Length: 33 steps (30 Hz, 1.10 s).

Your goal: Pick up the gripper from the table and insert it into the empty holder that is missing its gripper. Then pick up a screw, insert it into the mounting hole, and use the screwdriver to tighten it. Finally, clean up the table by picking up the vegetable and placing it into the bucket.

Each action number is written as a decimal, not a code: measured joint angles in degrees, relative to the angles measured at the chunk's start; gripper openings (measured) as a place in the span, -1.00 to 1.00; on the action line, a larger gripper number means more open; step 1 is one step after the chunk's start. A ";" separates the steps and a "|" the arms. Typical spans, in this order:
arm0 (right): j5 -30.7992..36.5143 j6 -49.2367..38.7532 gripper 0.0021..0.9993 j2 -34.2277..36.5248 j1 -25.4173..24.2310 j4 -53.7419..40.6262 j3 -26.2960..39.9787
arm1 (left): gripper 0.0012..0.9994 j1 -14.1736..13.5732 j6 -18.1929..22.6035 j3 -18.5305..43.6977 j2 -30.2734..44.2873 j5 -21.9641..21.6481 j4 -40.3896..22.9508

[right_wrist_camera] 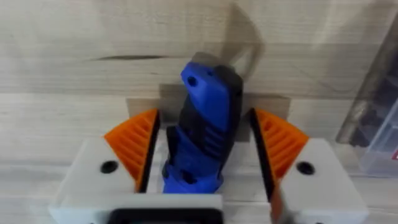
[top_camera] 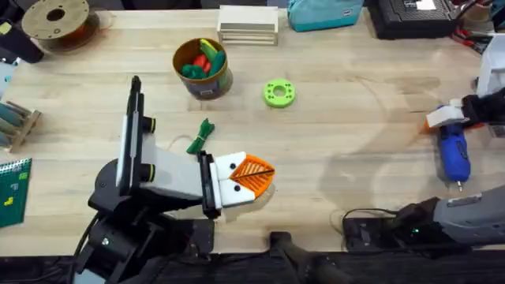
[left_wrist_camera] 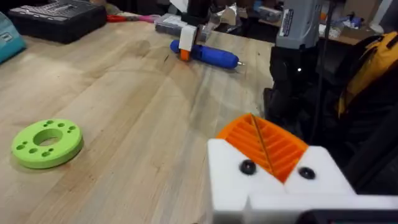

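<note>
The blue screwdriver (top_camera: 454, 156) lies on the table at the right, tip toward the front edge. My right gripper (top_camera: 450, 118) straddles its back end; in the right wrist view the orange pads (right_wrist_camera: 134, 147) stand apart on either side of the screwdriver (right_wrist_camera: 202, 134) with small gaps. My left gripper (top_camera: 254, 173) hovers low at centre front, shut, its two orange wedges (left_wrist_camera: 264, 143) pressed together with nothing between. The dark-green vegetable (top_camera: 202, 136) lies just behind the left arm. The bucket (top_camera: 207, 83) stands farther back with toy vegetables in it. The loose gripper, the holder and a screw are out of view.
A lime-green ring (top_camera: 278, 93) lies right of the bucket. A brown spool (top_camera: 55, 20), a wooden box (top_camera: 248, 25), a teal pouch (top_camera: 323, 12) and a black case (top_camera: 414, 17) line the far edge. A green card (top_camera: 13, 189) sits at the left edge.
</note>
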 joint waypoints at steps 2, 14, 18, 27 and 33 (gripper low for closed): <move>0.09 0.00 0.49 0.01 -0.12 0.24 0.00 | -0.98 0.00 -0.02 0.00 0.00 0.00 0.01; -0.18 0.48 -0.94 0.25 -0.18 -0.50 0.00 | -0.98 0.00 0.00 0.00 0.02 0.00 0.00; -0.29 1.20 -0.94 -0.50 -0.18 -1.27 -0.13 | -0.98 0.00 0.01 0.00 0.02 0.00 0.00; -5.75 7.57 -0.94 -12.07 0.05 -1.42 -0.48 | -0.98 0.00 -0.02 0.01 0.01 -0.02 0.02; -11.87 11.00 -0.94 -22.69 2.63 -0.26 -0.50 | -0.98 0.00 -0.02 0.00 0.01 -0.01 0.02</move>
